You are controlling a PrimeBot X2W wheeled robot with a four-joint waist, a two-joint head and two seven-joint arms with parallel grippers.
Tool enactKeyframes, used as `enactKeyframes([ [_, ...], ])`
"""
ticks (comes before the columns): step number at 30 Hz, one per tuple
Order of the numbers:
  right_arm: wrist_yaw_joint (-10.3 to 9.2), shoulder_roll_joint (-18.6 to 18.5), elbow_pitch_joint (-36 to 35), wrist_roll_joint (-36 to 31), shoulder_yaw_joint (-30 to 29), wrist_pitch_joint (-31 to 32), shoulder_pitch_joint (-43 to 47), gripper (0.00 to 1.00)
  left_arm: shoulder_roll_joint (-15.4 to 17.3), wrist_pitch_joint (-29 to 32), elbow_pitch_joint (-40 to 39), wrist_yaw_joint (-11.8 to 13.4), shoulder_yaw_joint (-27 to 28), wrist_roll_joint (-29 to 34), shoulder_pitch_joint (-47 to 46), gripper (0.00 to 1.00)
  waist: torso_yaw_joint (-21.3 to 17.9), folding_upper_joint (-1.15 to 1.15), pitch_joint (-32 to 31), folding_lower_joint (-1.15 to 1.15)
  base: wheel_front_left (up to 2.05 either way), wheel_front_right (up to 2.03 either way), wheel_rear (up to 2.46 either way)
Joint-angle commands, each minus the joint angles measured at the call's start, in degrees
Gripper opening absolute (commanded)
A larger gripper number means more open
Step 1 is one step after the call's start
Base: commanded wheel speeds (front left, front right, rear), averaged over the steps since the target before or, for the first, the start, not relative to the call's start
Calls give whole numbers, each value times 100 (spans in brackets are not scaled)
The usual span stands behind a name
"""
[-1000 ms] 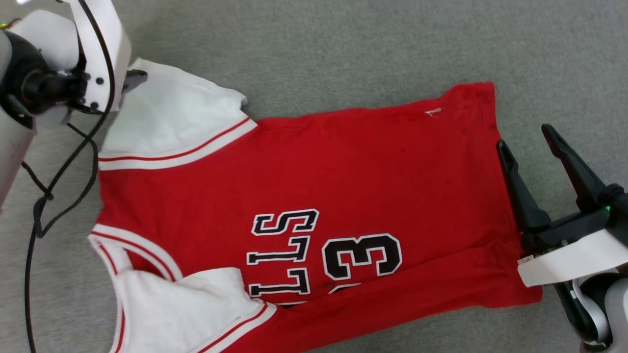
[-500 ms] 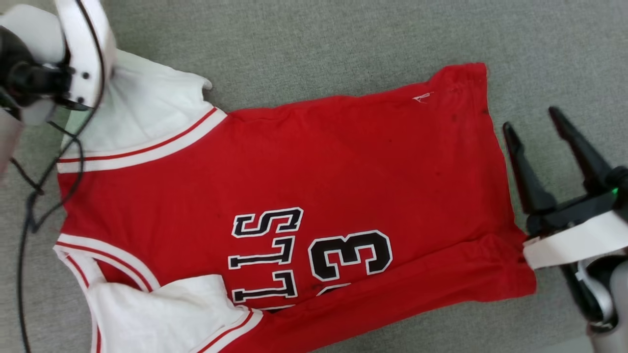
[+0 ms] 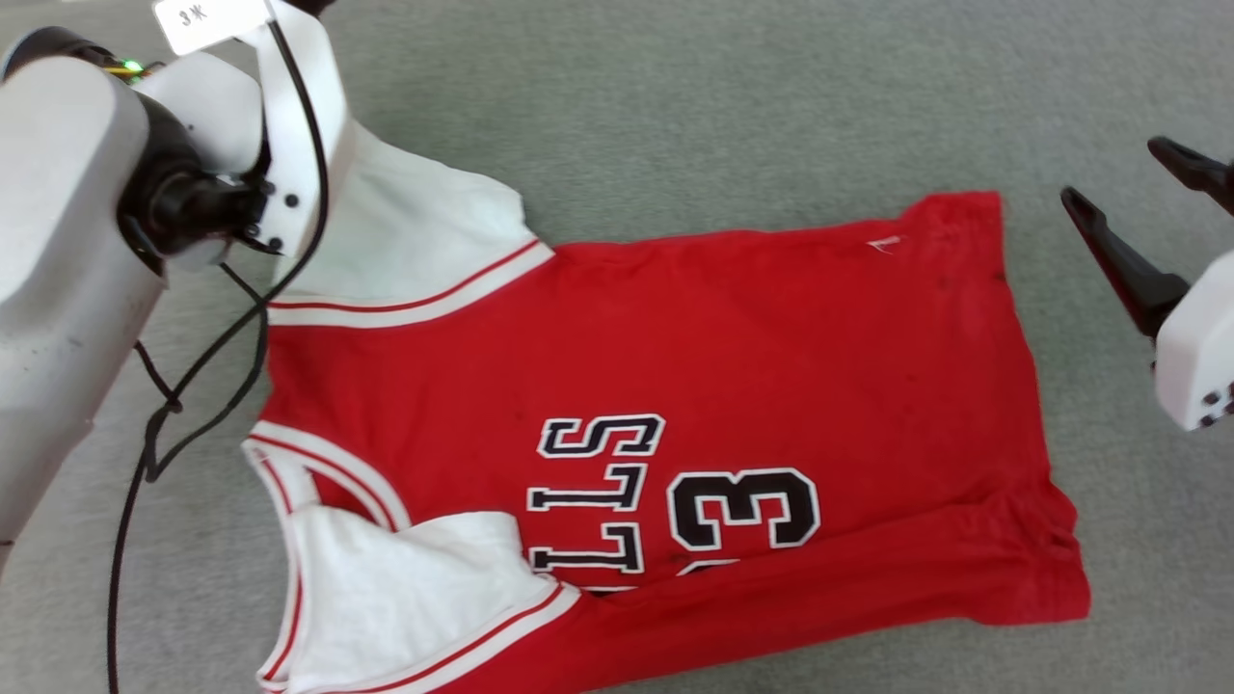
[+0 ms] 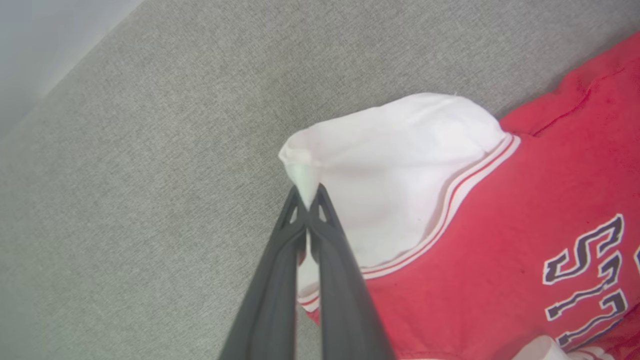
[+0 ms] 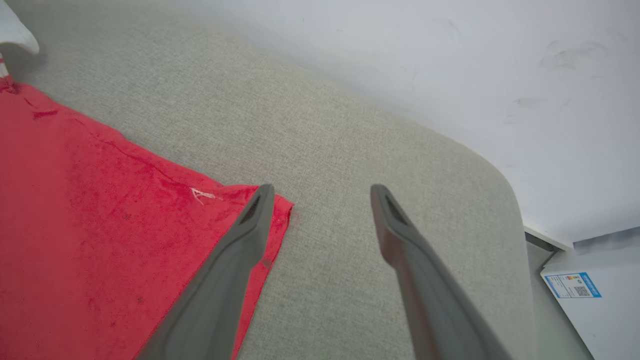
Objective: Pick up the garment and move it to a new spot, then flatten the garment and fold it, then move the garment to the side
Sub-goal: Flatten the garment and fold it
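The garment (image 3: 675,386) lies spread out, lettering up, on the grey cushion (image 3: 675,96), hem toward 3 o'clock and neck toward 9 o'clock in the head view; the left gripper (image 4: 310,195), at 10 o'clock, has its fingers pressed together on a pinch of the white sleeve (image 4: 395,165), whose corner stands in a small peak at the tips. The right gripper (image 5: 322,192), at 3 o'clock, holds nothing, fingers spread wide just beside the hem's far corner; it does not touch the cloth.
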Motion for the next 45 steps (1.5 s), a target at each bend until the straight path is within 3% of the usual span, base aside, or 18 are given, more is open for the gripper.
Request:
enactKeyframes([
  [1, -4, -275, 139, 301, 277, 525, -318, 100, -16, -85, -83, -26, -28, -17, 80, 0, 194, 0, -138, 0, 0, 0, 0],
  [7, -4, -915, 579, 1179, 1251, 2187, -1221, 100, -101, -278, -371, -52, -127, 19, 67, 0, 443, 0, -103, 0, 0, 0, 0],
  [12, -4, -1055, 917, 1616, 1733, 3075, -1848, 100, -176, -432, -648, -70, -165, 30, -75, 0, 643, 0, 76, 0, 0, 0, 0],
  [17, -3, -942, 1363, 1744, 2032, 3434, -2247, 100, -247, -494, -817, -68, -178, 28, -231, 0, 818, 0, 301, 0, 0, 0, 0],
  [26, 3, -604, 2132, 1990, 2733, 3290, -2165, 100, -234, -675, -864, -72, -261, 62, -350, 0, 998, 0, 635, 0, 0, 0, 0],
  [27, 5, -597, 2160, 2027, 2774, 3217, -2158, 13, -222, -690, -855, -72, -273, 55, -354, 0, 1000, 0, 637, 0, 0, 0, 0],
  [28, 5, -592, 2178, 2044, 2764, 3086, -2214, 0, -205, -695, -844, -73, -280, 48, -364, 0, 997, 0, 634, 0, 0, 0, 0],
  [38, -4, -875, 2299, 2311, 2684, 2171, -2386, 0, -99, -1165, -884, -74, -280, -128, -63, 0, 979, 0, 12, 0, 0, 0, 0],
  [45, -4, -1138, 2148, 2575, 2695, 1565, -1873, 0, 241, -1423, -1287, -58, -336, -272, 581, 0, 1016, 0, -599, 0, 0, 0, 0],
])
